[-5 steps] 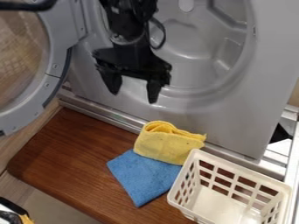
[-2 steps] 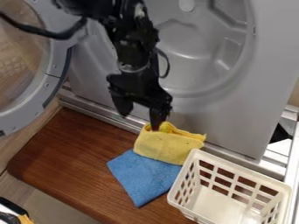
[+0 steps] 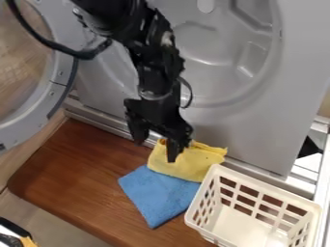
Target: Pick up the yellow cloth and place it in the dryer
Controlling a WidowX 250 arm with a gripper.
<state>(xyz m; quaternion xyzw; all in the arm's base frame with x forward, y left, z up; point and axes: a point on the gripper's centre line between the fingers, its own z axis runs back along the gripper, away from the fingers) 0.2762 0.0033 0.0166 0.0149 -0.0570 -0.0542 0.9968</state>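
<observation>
Your black end effector hangs over the cloth's left end, its fingers spread wide apart with nothing gripped between them. The right finger's tip lies across the yellow cloth, in front of its left part; the left finger's tip is just beyond the cloth's left edge, above bare wood. You cannot tell whether either fingertip touches the fabric. Most of the cloth lies to the right of your end effector, folded and a little rumpled.

The cloth is on the brown wooden bench, at its far edge, close to the foot of the grey dryer. Its near side overlaps a flat blue cloth. Just to its right, on the near side, stands a white slatted basket. Beyond the arm, the dryer's round drum faces you, and its door stands open at the far left.
</observation>
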